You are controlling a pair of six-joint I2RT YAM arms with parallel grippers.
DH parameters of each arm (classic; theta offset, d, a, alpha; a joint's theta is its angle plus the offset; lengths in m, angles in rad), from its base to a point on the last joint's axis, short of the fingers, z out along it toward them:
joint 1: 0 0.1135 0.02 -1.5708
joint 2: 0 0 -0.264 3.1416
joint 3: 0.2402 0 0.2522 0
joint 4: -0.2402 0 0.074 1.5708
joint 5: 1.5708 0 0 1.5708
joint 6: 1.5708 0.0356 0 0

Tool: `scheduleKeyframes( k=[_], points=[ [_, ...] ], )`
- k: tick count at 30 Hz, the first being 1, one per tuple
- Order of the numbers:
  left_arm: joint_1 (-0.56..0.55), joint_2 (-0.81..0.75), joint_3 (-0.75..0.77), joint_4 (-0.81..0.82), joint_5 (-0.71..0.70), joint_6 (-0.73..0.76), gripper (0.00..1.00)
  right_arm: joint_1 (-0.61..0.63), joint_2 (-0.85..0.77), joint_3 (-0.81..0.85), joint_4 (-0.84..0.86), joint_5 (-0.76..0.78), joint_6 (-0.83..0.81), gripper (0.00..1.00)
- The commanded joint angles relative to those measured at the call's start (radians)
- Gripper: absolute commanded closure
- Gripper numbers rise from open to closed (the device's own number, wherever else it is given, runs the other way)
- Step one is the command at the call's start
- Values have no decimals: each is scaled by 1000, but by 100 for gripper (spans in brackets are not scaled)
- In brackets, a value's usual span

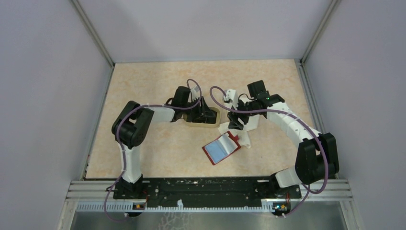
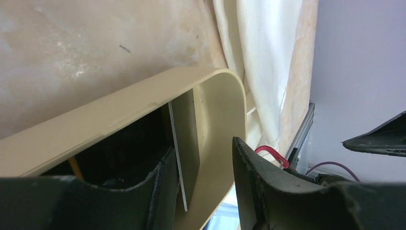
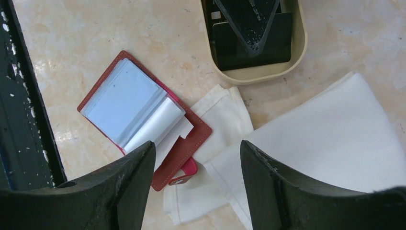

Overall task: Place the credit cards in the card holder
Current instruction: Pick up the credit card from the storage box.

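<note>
White cloth (image 3: 335, 129) partly under card holder (image 3: 187, 145), near tray (image 3: 258, 76)

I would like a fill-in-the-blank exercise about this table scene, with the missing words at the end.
The red leather-like fold-over card holder lies ____, showing its clear sleeves.
The left tool reaches into the tan oval tray, where the plastic cards look ____.
The right tool holds ____.
Beside the holder lies a folded cloth coloured ____.
Missing: open; black; nothing; white.
</note>
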Motion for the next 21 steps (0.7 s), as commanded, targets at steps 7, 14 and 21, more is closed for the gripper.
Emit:
scheduleKeyframes(
  k=[7,14,21],
  points=[
    [-17,45,98,-105,-49,87,51,-6,-39,14,19,-26,-12,35],
    [-18,31,100,-104,-30,84,57,-6,-40,13,18,-27,-14,35],
    [-4,-15,40,-40,0,44,59,-6,-41,14,18,-29,-17,35]
  ],
)
